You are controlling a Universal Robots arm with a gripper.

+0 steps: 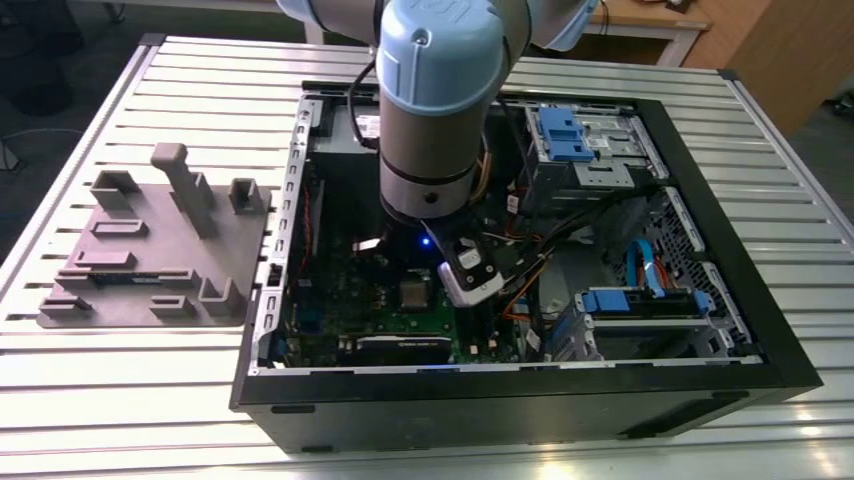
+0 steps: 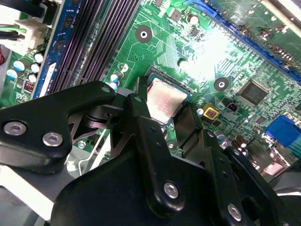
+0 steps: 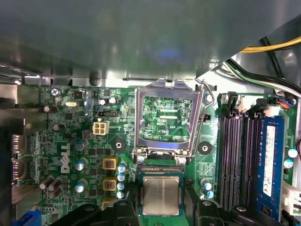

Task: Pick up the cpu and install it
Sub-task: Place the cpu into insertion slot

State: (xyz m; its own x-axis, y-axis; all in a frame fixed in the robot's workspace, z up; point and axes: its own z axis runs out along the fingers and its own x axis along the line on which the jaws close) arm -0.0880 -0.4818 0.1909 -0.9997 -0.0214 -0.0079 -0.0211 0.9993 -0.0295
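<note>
While the gripper [image 2: 165, 106] straddles the apparently seated cpu [image 3: 161, 195], whether it grips cannot be told; socket frame [image 3: 165, 120] stands raised; closing it remains outstanding.

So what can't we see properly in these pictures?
1. Second wrist view: the claw covers some of the cpu's edges, so its seating is unclear.
2. First wrist view: the picture edge cuts off the claw; a blurred grey surface hides part of the motherboard.
3. Exterior view: the arm blocks the claw.
</note>
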